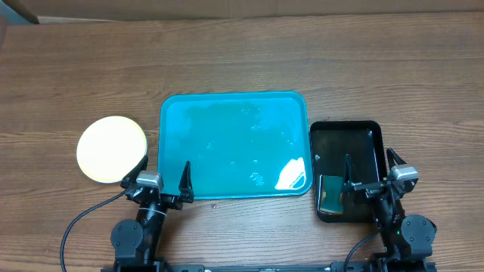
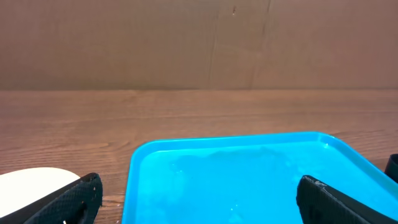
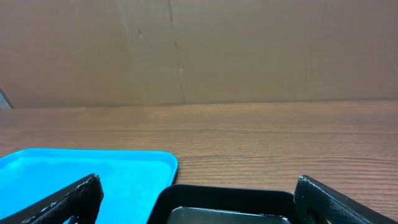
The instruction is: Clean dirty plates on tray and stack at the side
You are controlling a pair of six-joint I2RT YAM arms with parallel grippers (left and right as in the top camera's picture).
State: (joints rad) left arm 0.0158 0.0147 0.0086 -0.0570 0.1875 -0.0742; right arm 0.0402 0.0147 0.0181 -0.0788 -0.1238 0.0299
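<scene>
The turquoise tray (image 1: 234,143) lies in the middle of the table with no plates on it; its surface looks wet. It also shows in the left wrist view (image 2: 236,180) and the right wrist view (image 3: 74,168). A pale yellow-green plate (image 1: 111,149) sits on the table left of the tray, clean on top; whether other plates lie under it I cannot tell. Its edge shows in the left wrist view (image 2: 31,183). My left gripper (image 1: 165,181) is open and empty at the tray's front left corner. My right gripper (image 1: 370,174) is open and empty over the black tray.
A smaller black tray (image 1: 348,143) stands right of the turquoise tray, with a green sponge (image 1: 330,195) at its front left. The black tray's rim shows in the right wrist view (image 3: 230,196). A cardboard wall stands behind the table.
</scene>
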